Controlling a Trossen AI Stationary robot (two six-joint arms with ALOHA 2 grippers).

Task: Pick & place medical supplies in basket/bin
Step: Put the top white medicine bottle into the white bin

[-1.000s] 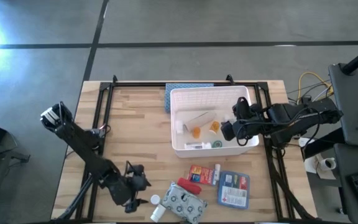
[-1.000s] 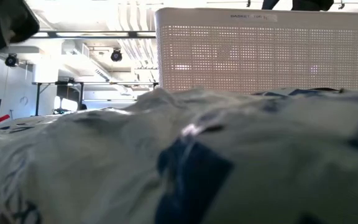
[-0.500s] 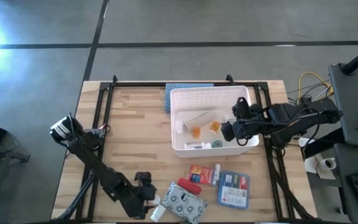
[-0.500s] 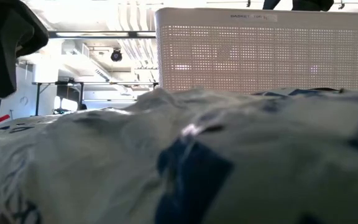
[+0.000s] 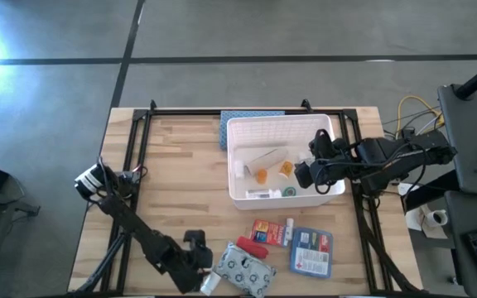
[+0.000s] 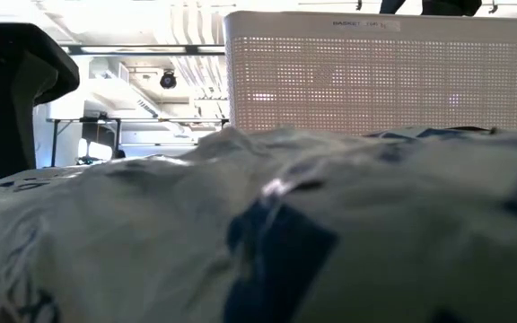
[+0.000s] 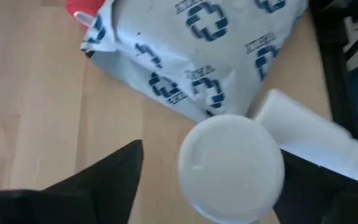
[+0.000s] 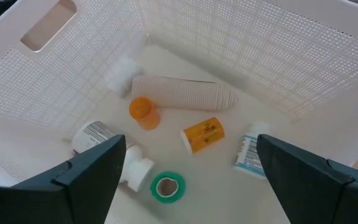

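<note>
The left gripper (image 5: 203, 266) is down at the near edge of the light wooden slatted table (image 5: 180, 182), its two dark fingers (image 7: 101, 180) spread wide on either side of an upright white plastic pill bottle (image 7: 230, 167), seen from above by its round cap; whether the fingers touch the bottle cannot be told. A second white pill bottle (image 7: 309, 140) lies on its side just beside the first. Just beyond both sits the grey pouch printed with blue crosses (image 7: 197, 53), and a red tube (image 5: 251, 247) lies against the pouch's far side. Near these on the table rest a red-orange flat box (image 5: 272, 233) and a blue-and-white flat box (image 5: 310, 251). The large white rectangular plastic bin with slotted walls (image 5: 330, 132) stands toward the table's far side, with a blue-grey textured mat (image 5: 224, 126) showing behind it. The right gripper (image 5: 303, 174) hangs over the bin's right end, its fingers (image 8: 92, 171) wide apart and holding nothing. Inside the bin lie a beige rolled bandage (image 8: 184, 93), an orange vial (image 8: 204, 135), an orange-capped vial (image 8: 143, 112), a roll of green tape (image 8: 167, 187) and a white labelled bottle (image 8: 95, 134).
</note>
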